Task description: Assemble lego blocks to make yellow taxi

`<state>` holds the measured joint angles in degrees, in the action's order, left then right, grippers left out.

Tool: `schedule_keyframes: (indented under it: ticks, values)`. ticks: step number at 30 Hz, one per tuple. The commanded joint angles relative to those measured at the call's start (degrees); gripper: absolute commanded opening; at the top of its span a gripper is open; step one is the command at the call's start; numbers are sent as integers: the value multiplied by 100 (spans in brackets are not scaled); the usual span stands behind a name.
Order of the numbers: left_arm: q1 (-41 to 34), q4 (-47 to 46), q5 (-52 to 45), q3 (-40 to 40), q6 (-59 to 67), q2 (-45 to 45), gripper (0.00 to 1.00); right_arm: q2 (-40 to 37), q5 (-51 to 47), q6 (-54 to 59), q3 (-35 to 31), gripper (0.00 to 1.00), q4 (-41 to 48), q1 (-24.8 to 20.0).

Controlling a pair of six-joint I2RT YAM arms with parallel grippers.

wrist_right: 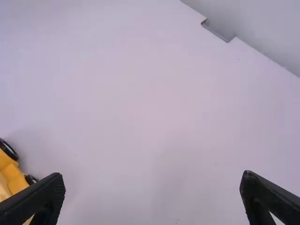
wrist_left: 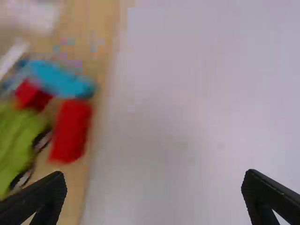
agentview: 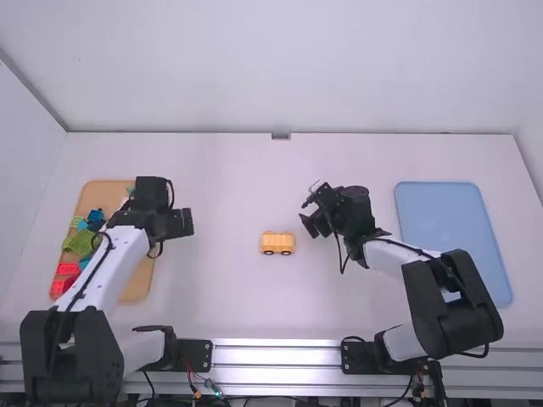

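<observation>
"Where's the taxi, and what do you have in your fingers?"

"The small yellow toy car (agentview: 277, 243), with dark wheels, is upright on the white tabletop (agentview: 237, 309), between your grippers and nearer the right one. Your left gripper (agentview: 180, 222) is beside the inner edge of the tan, smooth-looking tray (agentview: 136, 288), its fingers spread around nothing. Your right gripper (agentview: 312, 226) is near the car, toward the far edge, its fingers parted and unloaded too."

"What do your wrist views add?"

"For your left gripper (wrist_left: 154, 197), a rounded bright blue piece (wrist_left: 61, 79), a red oblong block (wrist_left: 70, 131) and a black-and-white piece (wrist_left: 43, 139) beside a lime-green piece (wrist_left: 16, 140), all in the tan tray, though blurred. For your right gripper (wrist_right: 152, 197), a black tyre with a pale hub (wrist_right: 8, 150) on the car, which is partly hidden by a finger. The high view gives you both trays, each partly hidden by an arm."

"And your edges and room?"

"The tan tray lies toward the left edge; the flat, round-cornered blue tray (agentview: 450, 229) toward the right. Bare white surface runs from the car to the far edge, where you see a grey notch (agentview: 281, 136), and from the car to the near edge."
</observation>
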<state>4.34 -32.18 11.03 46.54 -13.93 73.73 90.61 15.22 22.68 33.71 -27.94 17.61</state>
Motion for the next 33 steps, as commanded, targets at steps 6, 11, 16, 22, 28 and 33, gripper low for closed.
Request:
schedule_keyframes:
  ticks: [6,11,16,22,28,33]
  values:
    - [1075,-1025,1596,-11,-2583,-57,99,-114,-7,-190,7,98,-142,2]
    - [2184,-944,249,-11,-1648,-57,99,-114,-4,-188,7,99,-142,2]
    - [3187,-811,-710,-13,-911,120,91,-114,-7,-190,7,98,-162,2]
    - [3560,-616,-721,-11,-807,745,88,-114,-4,-188,7,98,-184,2]
    - [3587,-341,-695,37,-570,1670,63,-114,-7,-190,7,98,-249,2]
    - [3591,-192,-697,87,-542,1939,55,-114,-7,-190,7,99,-319,2]
